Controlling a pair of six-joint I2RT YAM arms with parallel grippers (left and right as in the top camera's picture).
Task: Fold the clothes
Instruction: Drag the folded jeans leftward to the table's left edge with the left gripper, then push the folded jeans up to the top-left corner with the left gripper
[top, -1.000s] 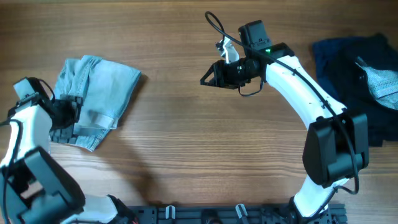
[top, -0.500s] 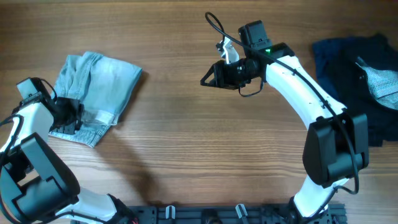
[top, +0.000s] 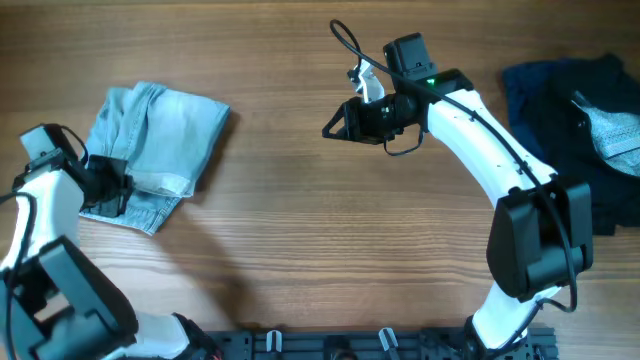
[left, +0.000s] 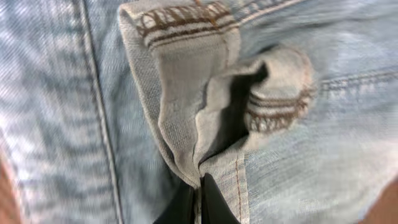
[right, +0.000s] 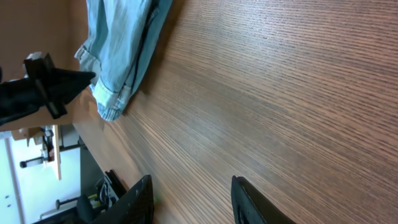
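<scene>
The clothes, pale blue denim shorts (top: 160, 145), lie folded over at the left of the table. My left gripper (top: 122, 181) sits at their lower left edge. In the left wrist view its black fingertips (left: 212, 195) are pressed together on a bunched fold of the shorts' hem (left: 205, 124), so my left gripper (left: 199, 190) is shut on the cloth. My right gripper (top: 330, 128) hovers over bare wood near the table's middle, pointing left, open with nothing between its fingers (right: 140, 199). From the right wrist the shorts (right: 121, 50) show far off.
A heap of dark navy cloth (top: 555, 100) with a pale blue-grey piece (top: 618, 132) on top lies at the right edge. The table (top: 300, 230) is wood. The arm bases stand along the front edge (top: 380, 340).
My left gripper has shut on the hem of the shorts and drawn that edge a little. The right arm has not moved.
</scene>
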